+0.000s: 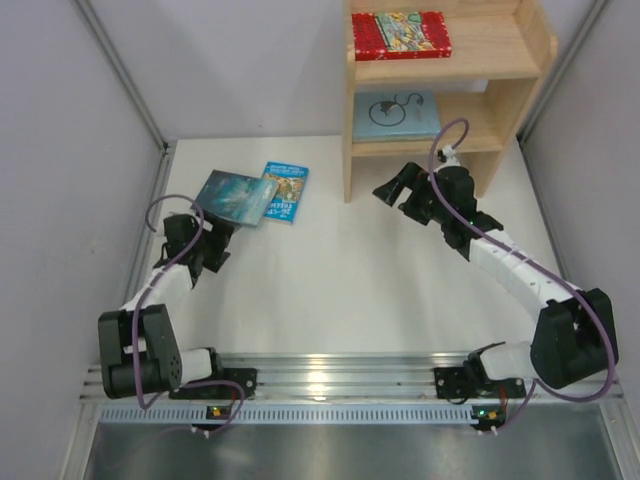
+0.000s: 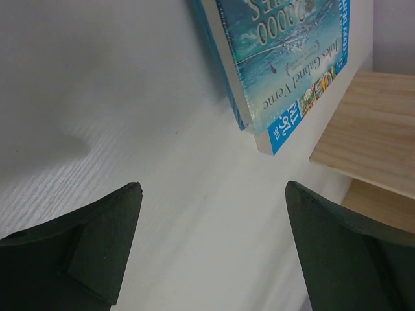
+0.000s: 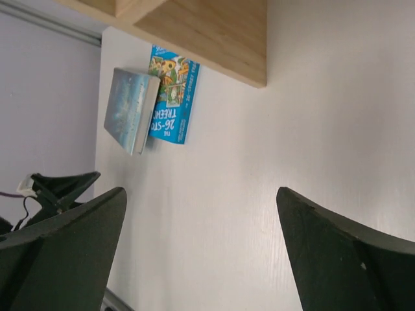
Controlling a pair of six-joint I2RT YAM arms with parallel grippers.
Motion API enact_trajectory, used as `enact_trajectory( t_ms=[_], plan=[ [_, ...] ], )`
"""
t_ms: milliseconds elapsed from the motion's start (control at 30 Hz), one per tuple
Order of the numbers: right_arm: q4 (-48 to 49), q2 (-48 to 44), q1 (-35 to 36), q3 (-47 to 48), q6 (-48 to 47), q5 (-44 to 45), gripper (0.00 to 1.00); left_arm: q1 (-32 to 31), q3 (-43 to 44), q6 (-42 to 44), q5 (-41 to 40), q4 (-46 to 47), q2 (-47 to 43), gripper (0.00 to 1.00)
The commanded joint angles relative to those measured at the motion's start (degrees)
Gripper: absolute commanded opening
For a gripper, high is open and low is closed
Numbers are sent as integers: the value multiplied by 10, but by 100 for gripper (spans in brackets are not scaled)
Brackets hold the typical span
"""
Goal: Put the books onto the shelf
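The left tool (image 2: 213, 189) is open and empty near the teal book (image 1: 237, 195), which overlaps the blue book (image 1: 286, 192) at the far-left of the counter (image 1: 350, 280); the right tool (image 3: 201, 192) is open and empty, beside the shelf (image 1: 520, 95).

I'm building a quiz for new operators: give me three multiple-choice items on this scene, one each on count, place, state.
1. How many books lie on the table? A) one B) two C) four
2. Where is the red book? A) top tier B) lower tier C) table
3. The right hand is: A) shut on a book B) open, empty C) out of view
Key: 1 B, teal book overlapping blue book; 2 A, on the shelf's upper board; 3 B, fingers wide apart, nothing between.
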Motion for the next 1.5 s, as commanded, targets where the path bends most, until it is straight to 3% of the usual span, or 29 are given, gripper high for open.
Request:
enact_trajectory(
  t_ms=[0, 167, 333, 500, 733, 867, 1300, 1400, 1467],
  plan=[
    [53, -38, 5, -17, -5, -31, 100, 12, -61, -66, 17, 212, 10, 98],
    [53, -76, 5, -47, -12, -32, 100, 14, -109, -109, 23, 418, 91, 98],
    [49, -106, 5, -68, -17, -41, 100, 15, -121, -124, 35, 507, 178, 98],
    [48, -126, 6, -86, -15, -38, 100, 15, -135, -157, 32, 653, 262, 96],
    [14, -146, 6, -71, -32, -20, 100, 16, -153, -245, 37, 900, 455, 92],
    [-3, -158, 6, -78, -33, -16, 100, 17, -144, -287, 39, 995, 545, 87],
    [-5, -151, 5, -77, -36, -12, 100, 15, -86, -272, 33, 916, 543, 78],
    [-4, -152, 6, -79, -39, -12, 100, 13, -84, -271, 26, 904, 539, 73],
    [-4, -151, 6, -81, -44, -11, 100, 13, -76, -271, 31, 896, 539, 64]
  ],
)
